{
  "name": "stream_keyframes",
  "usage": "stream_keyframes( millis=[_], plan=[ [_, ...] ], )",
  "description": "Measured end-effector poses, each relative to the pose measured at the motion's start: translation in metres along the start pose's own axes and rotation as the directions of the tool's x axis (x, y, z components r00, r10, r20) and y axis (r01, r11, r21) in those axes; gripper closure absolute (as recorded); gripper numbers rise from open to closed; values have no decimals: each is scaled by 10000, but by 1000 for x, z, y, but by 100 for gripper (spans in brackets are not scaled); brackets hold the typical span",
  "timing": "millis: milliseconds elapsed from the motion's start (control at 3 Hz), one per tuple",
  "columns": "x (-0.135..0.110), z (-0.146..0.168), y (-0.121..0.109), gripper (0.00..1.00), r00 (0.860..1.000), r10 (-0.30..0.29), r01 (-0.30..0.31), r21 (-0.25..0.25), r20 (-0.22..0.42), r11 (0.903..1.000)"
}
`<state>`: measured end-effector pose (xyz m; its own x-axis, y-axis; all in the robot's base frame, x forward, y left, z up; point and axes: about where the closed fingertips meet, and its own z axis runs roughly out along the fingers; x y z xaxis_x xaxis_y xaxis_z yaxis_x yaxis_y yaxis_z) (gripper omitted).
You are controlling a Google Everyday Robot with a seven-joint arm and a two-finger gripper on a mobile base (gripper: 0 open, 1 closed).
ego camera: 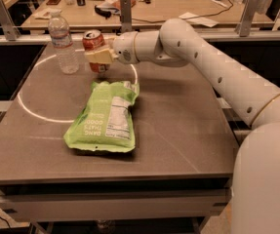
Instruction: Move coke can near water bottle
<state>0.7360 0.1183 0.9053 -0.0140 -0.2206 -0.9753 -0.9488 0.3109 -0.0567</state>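
The coke can (pixel 93 42) is a small red can with a silver top, held upright at the back of the table, a short way right of the water bottle. The water bottle (pixel 63 43) is tall, clear and ribbed with a white cap, and stands at the back left. My gripper (pixel 98 57) reaches in from the right on a long white arm and is shut on the coke can, its tan fingers (pixel 100 56) across the can's front. The can's lower part is partly hidden by the fingers.
A flat green snack bag (pixel 105 118) lies in the middle of the grey table (pixel 178 130), just in front of the can. A white circle line (pixel 32 115) is marked on the tabletop. A cluttered wooden bench (pixel 169 6) stands behind.
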Motion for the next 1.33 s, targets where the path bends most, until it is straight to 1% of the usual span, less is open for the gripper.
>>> stream_keyframes(
  millis=[333, 667, 1000, 1333],
  plan=[
    [2, 19, -11, 100, 9998, 153, -158, 418, 129, 9990],
    [0, 35, -11, 100, 9996, 195, -203, 443, 198, 9988],
    [14, 42, -4, 100, 9999, 15, -11, 234, -140, 9997],
    [23, 45, -1, 100, 9997, -72, 73, 6, -218, 10000]
  ],
)
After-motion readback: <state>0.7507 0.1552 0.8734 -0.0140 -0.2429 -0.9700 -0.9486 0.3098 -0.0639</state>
